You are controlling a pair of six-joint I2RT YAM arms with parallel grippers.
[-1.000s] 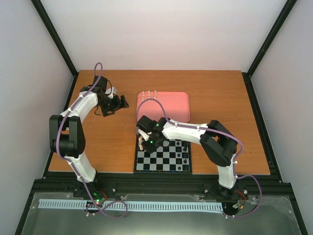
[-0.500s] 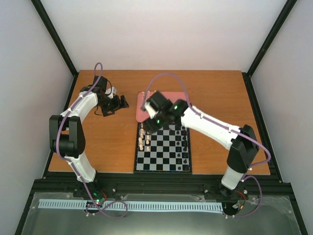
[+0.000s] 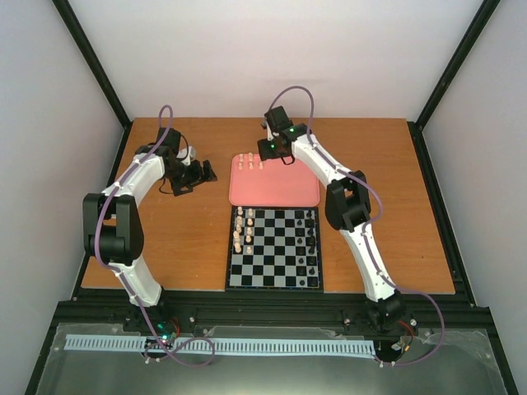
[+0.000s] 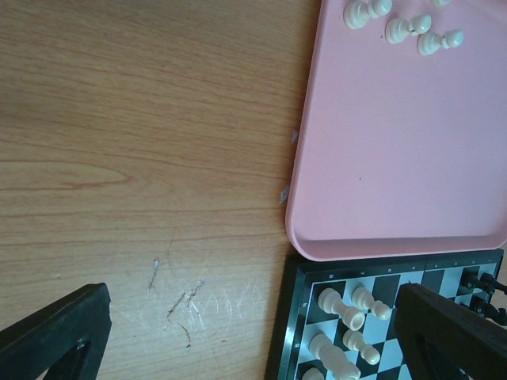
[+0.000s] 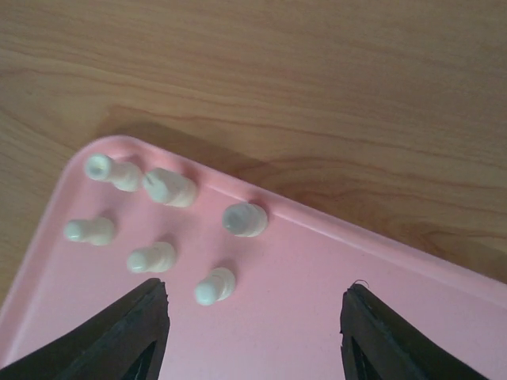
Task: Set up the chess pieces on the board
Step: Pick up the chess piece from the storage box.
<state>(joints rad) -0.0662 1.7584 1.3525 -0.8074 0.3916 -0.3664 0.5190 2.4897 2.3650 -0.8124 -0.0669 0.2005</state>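
Right gripper [image 5: 253, 305] moved over tray [image 5: 380, 269] | released | chess pieces [image 5: 162, 188] nearby | left gripper [image 4: 252, 301] released

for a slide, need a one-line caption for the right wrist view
Open right gripper poised above six cream chess pieces clustered in a corner of the pink tray on the wooden table.

Six cream pieces [image 5: 244, 219] on one tray [image 5: 317, 301]
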